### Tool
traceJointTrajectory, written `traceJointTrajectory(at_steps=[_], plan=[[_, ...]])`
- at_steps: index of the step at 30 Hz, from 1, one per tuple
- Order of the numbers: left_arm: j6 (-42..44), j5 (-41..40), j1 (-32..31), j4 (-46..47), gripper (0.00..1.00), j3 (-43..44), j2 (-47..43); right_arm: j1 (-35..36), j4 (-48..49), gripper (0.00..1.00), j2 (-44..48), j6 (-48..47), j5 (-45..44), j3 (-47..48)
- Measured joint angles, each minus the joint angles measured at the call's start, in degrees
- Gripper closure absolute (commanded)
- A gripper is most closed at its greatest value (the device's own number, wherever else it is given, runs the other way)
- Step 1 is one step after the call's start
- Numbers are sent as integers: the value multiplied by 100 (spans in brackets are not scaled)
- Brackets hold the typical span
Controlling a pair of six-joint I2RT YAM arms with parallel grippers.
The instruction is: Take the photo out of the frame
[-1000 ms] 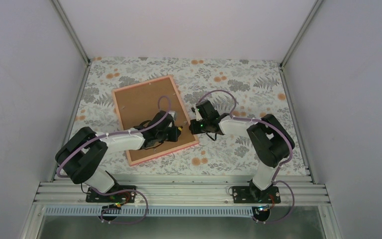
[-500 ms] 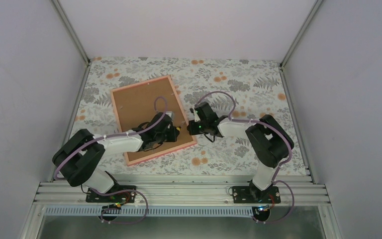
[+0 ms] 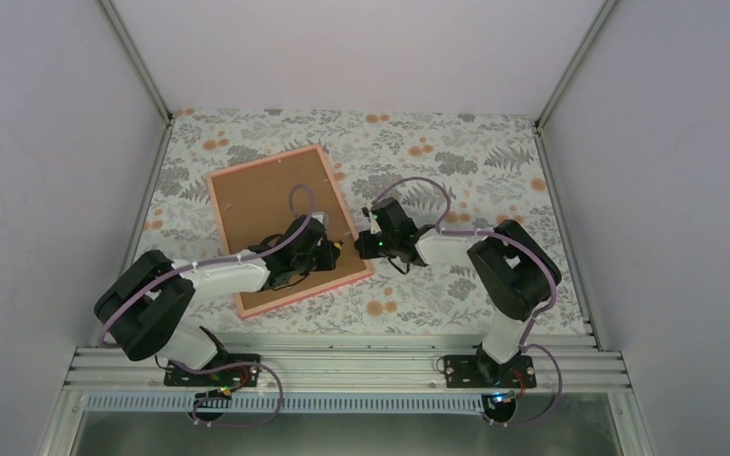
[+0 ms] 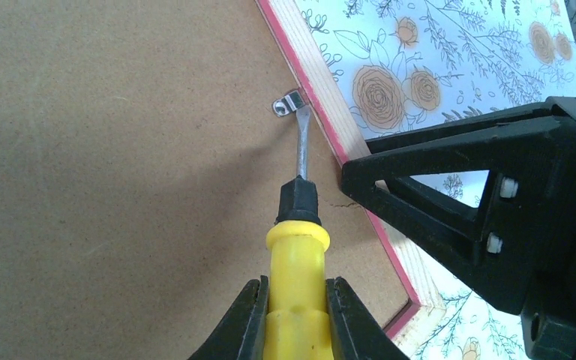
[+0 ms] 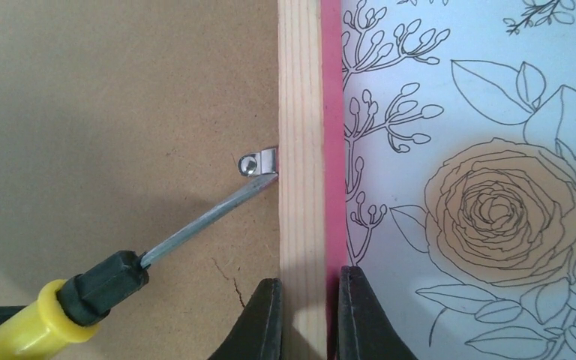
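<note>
Left gripper [image 4: 296, 311] clenched on screwdriver [image 4: 297, 247], blade at clip [image 4: 288, 103]. Right gripper [image 5: 309, 315] clamps frame [image 5: 300, 112], face-down on desk [image 5: 495, 112]. Photo hidden under backing [image 4: 120, 187]. Your risk: blade skids off clip, gouges backing.

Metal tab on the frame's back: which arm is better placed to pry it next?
Left. The left tool grips the yellow screwdriver, blade tip at the metal tab. The right tool is shut on the frame edge, steadying it.
</note>
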State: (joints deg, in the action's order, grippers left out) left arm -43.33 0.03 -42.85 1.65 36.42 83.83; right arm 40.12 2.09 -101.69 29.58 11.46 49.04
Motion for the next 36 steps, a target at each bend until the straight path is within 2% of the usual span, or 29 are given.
traceJointTrajectory(at_steps=[5, 11, 16, 24, 30, 36], plan=[[0, 9, 94, -7, 98, -31, -105, 11, 131, 96, 0, 57, 24, -48], [-140, -1128, 682, 4, 98, -114, -337, 37, 42, 96, 61, 72, 81, -98], [-105, -1239, 667, 7, 98, -144, -420, 37, 44, 96, 61, 72, 83, -103], [470, -599, 669, 0, 98, -181, -763, 37, -7, 96, 85, 66, 92, -107], [979, 179, 669, -122, 98, -129, -654, 37, -20, 96, 90, 50, 94, -107], [1423, 562, 669, -426, 98, 164, -400, 37, -46, 96, 90, 42, 101, -96]])
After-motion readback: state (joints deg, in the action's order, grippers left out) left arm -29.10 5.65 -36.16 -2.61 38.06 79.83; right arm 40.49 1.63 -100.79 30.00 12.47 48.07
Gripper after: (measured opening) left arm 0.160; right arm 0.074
